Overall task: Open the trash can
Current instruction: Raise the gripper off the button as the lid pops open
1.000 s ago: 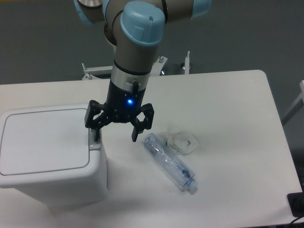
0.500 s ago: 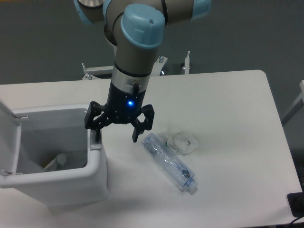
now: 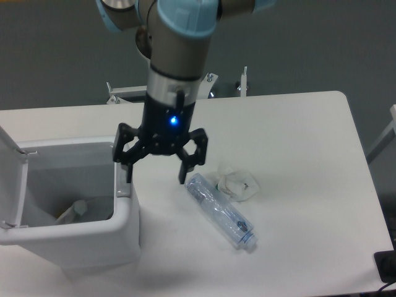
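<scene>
Trash can (image 3: 93, 241): lid up, just left of the pincer (image 3: 156, 175)
Pincer: wide, holding nothing, over the can's right rim

bin (image 3: 124, 229) at table (image 3: 297, 136) left, lid (image 3: 11, 179) raised, gripper (image 3: 157, 174) over bin's right rim, bottle (image 3: 219, 211) right, wrapper (image 3: 238, 184) behind bottle

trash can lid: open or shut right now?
Open. The trash can shows its inside, with something pale lying at the bottom, and its lid stands up at the left edge. The gripper is open above the button corner.
</scene>
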Controlling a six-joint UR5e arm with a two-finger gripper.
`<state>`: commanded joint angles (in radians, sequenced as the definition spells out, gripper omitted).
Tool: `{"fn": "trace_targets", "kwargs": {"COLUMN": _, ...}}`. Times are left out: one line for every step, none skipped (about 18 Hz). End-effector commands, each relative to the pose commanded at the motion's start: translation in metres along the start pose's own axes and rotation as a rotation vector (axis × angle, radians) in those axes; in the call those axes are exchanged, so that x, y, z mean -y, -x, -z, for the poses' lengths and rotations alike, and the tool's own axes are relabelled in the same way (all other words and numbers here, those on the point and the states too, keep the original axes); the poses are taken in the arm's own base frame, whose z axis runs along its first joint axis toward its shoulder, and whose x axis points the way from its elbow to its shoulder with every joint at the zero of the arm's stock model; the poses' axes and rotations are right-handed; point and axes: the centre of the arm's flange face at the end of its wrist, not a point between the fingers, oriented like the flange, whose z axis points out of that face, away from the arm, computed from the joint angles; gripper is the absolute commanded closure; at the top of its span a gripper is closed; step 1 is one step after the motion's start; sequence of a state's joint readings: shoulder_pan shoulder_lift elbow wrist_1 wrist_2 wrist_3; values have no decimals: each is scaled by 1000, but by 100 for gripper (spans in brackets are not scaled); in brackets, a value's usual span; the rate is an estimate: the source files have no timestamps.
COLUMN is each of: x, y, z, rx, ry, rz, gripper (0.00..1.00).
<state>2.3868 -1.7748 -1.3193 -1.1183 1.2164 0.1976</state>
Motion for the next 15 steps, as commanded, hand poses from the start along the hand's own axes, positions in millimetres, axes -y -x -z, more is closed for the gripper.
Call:
{"fn": "trace_targets", "kwargs": {"x": 0, "y": 7, "z": 1, "rx": 41, "ry": 7, "rz": -24, "gripper": 0}}
{"fn": "trace_targets", "kwargs": {"x": -3, "y": 23, "z": 4, "rx": 111, "ry": 21, "rz": -38, "gripper": 0}}
{"fn": "trace_targets", "kwargs": {"x": -6, "y": 39, "z": 5, "rx": 168, "ry": 47, "rz": -58, "gripper": 0}}
{"fn": "trace_targets", "kwargs": {"x": -9, "y": 47, "z": 5, "rx": 206, "ry": 72, "rz": -93, "gripper": 0}}
{"fn": "trace_targets", "kwargs": {"x": -10, "y": 53, "z": 6, "rx": 231, "ry": 87, "rz": -129, "gripper": 0}}
{"fn": "trace_targets", "kwargs": {"x": -11, "y": 66, "z": 10, "rx": 255, "ry": 98, "rz": -157, "gripper": 0}}
{"fn": "trace_targets", "kwargs": {"x": -11, "y": 70, "z": 11, "rx": 259, "ry": 102, "rz": -167, "gripper": 0}}
{"fn": "trace_targets", "kwargs": {"x": -12, "y": 73, "z": 12, "rx": 270, "ry": 111, "rz": -182, "gripper": 0}}
{"fn": "trace_targets", "kwargs": {"x": -17, "y": 79, "z": 11, "rx": 303, "ry": 162, "rz": -227, "gripper": 0}}
{"fn": "trace_targets", "kwargs": {"x": -23, "y": 83, "z": 11, "rx": 321, "ry": 226, "rz": -291, "gripper": 0}}
{"fn": "trace_targets", "kwargs": {"x": -29, "y": 86, "z": 8, "rx": 310, "ry": 262, "rz": -326, "gripper": 0}}
{"fn": "trace_targets", "kwargs": {"x": -34, "y": 90, "z": 8, "rx": 301, "ry": 285, "rz": -352, "gripper": 0}}
{"fn": "trace_targets", "kwargs": {"x": -37, "y": 90, "z": 8, "rx": 295, "ry": 296, "rz": -376, "gripper": 0}}
{"fn": "trace_targets", "kwargs": {"x": -40, "y": 93, "z": 7, "rx": 293, "ry": 308, "rz": -396, "gripper": 0}}
{"fn": "trace_targets", "kwargs": {"x": -41, "y": 99, "z": 11, "rx": 306, "ry": 311, "rz": -387, "gripper": 0}}
